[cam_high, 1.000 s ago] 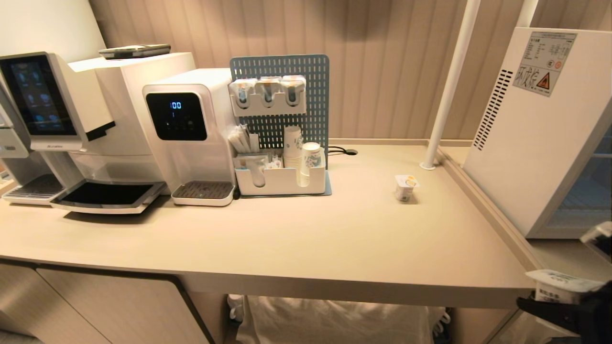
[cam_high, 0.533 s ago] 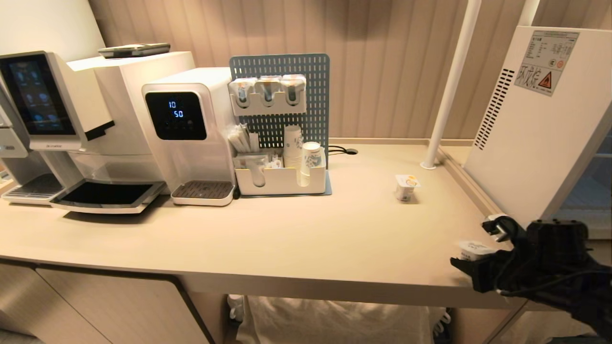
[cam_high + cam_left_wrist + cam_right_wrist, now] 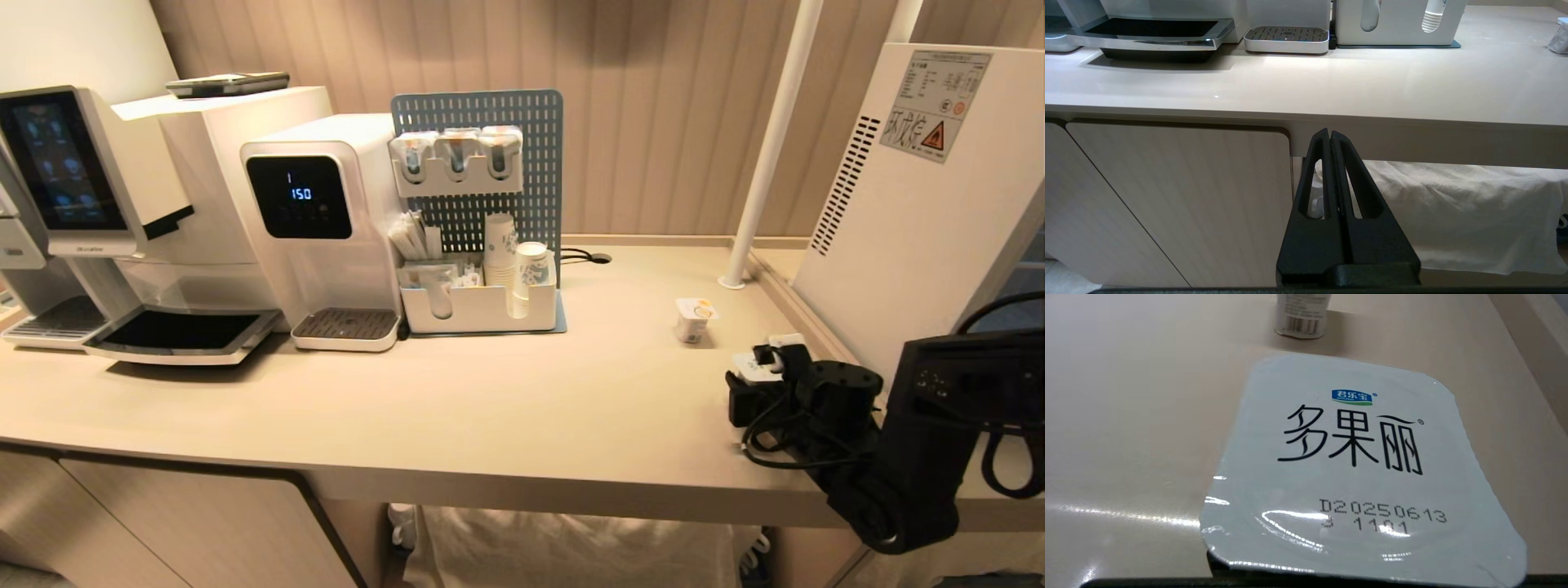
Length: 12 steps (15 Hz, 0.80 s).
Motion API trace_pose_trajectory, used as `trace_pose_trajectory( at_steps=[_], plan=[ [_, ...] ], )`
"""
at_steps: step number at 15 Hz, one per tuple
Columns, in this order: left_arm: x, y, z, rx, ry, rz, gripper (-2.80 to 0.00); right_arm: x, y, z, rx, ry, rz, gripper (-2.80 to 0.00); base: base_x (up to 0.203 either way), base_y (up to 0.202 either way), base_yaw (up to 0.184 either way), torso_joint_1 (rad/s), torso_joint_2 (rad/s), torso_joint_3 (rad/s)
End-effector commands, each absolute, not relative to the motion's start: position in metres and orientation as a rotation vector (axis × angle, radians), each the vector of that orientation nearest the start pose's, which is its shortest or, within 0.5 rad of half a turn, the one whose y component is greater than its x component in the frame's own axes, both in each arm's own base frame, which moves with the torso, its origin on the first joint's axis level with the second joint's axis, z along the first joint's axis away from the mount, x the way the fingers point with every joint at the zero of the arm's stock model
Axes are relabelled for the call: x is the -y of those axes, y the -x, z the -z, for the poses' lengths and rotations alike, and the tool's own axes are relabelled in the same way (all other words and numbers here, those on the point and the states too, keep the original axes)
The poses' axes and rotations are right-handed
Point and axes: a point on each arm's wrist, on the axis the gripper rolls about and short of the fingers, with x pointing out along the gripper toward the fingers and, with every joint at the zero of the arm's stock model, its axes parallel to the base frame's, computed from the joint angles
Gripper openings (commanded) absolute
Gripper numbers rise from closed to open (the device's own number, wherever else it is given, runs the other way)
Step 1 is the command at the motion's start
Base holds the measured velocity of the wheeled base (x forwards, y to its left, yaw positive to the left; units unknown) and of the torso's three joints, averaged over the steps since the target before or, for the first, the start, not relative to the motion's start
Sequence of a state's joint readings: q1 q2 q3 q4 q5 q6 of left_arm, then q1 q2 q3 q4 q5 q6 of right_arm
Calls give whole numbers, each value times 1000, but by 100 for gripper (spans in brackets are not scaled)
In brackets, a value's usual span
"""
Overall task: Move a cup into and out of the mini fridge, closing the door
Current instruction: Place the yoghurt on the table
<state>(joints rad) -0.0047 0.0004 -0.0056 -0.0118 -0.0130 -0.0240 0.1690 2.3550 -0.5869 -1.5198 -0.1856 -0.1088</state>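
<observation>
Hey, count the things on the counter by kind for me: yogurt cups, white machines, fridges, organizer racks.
Yogurt cups: 2, one standing free, one in the right hand, foil lid
White drink machines: 2
Mini fridge: 1
Pegboard organizer: 1
Total: 6

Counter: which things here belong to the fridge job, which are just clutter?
Job:
- yogurt cup held in right gripper
- mini fridge

Clutter:
- second yogurt cup
- coffee machine
- water dispenser
- paper cups
</observation>
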Motion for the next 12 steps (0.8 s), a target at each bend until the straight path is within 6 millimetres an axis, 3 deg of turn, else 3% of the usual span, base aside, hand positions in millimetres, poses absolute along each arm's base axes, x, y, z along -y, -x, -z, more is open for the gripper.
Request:
trace_pose_trajectory(
  at_steps=[1, 7, 12],
  plan=[
    [0, 23, -78, 18, 24, 19, -280, -65, -352, 21, -290, 171, -19, -280, 0, 0, 0, 0, 0, 0],
    [0, 23, -78, 18, 24, 17, -280, -71, -355, 27, -369, 244, -23, -280, 0, 0, 0, 0, 0, 0],
    [0, 23, -78, 18, 24, 18, -280, -75, -373, 20, -388, 279, 45, -280, 0, 0, 0, 0, 0, 0]
  ],
)
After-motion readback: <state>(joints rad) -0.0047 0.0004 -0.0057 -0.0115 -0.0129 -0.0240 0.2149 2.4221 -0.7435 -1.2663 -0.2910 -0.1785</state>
